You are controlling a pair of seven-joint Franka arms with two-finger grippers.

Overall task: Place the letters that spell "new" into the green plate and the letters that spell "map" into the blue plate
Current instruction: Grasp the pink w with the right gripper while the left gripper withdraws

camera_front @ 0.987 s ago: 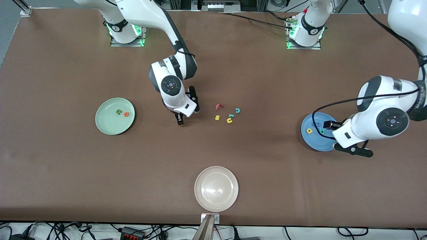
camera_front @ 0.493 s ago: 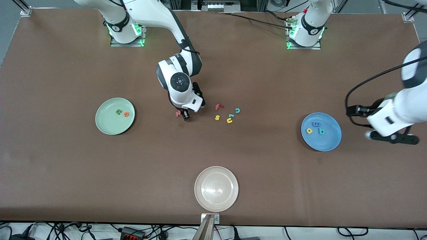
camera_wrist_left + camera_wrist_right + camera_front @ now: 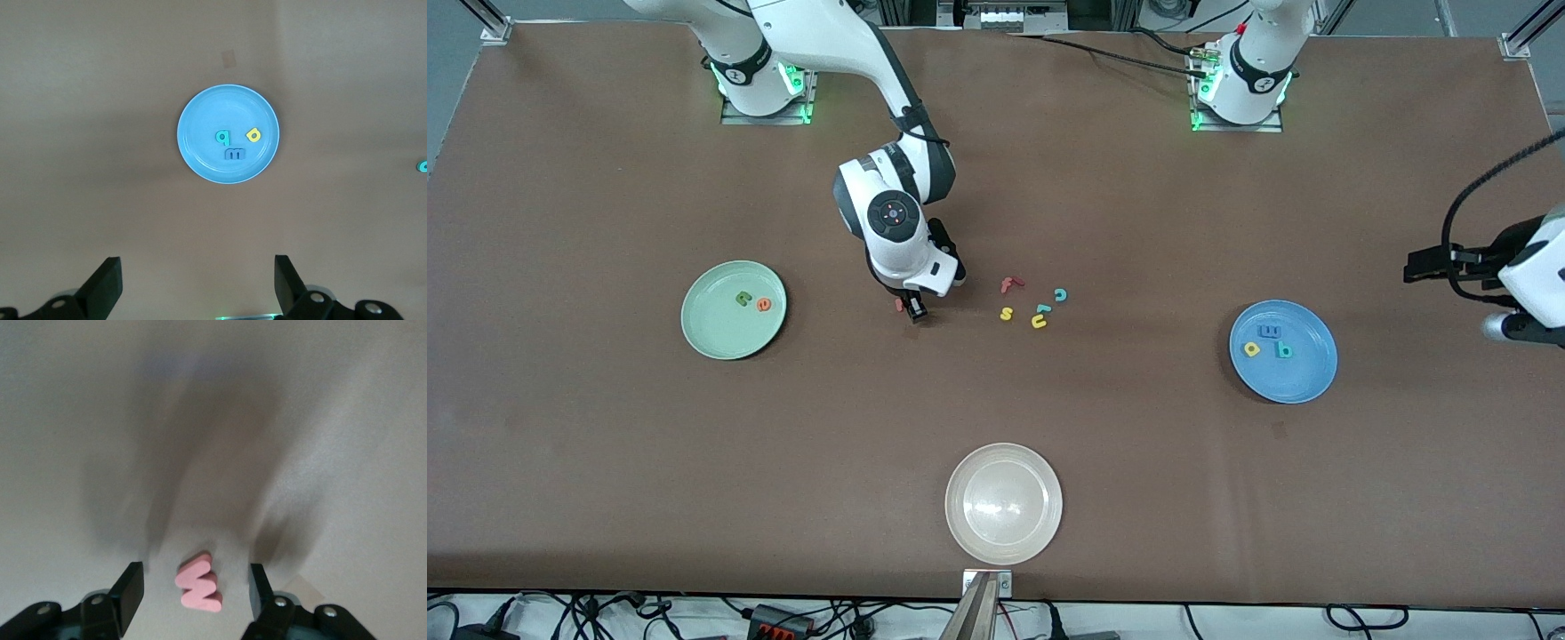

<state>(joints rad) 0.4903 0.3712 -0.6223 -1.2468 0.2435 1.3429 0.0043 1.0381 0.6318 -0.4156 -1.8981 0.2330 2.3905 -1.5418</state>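
Over w, right claw lowered, narrowed.

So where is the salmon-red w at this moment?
The w lies on the table between the fingers of the right end effector, which have not closed on it. In the front view it sits between the green plate and the loose letter cluster.

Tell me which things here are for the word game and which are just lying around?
For the job: green plate with n and e; pink w between the right claw's fingers; blue plate with m, a, b.

Just lying about: white plate, f, s, u, c.
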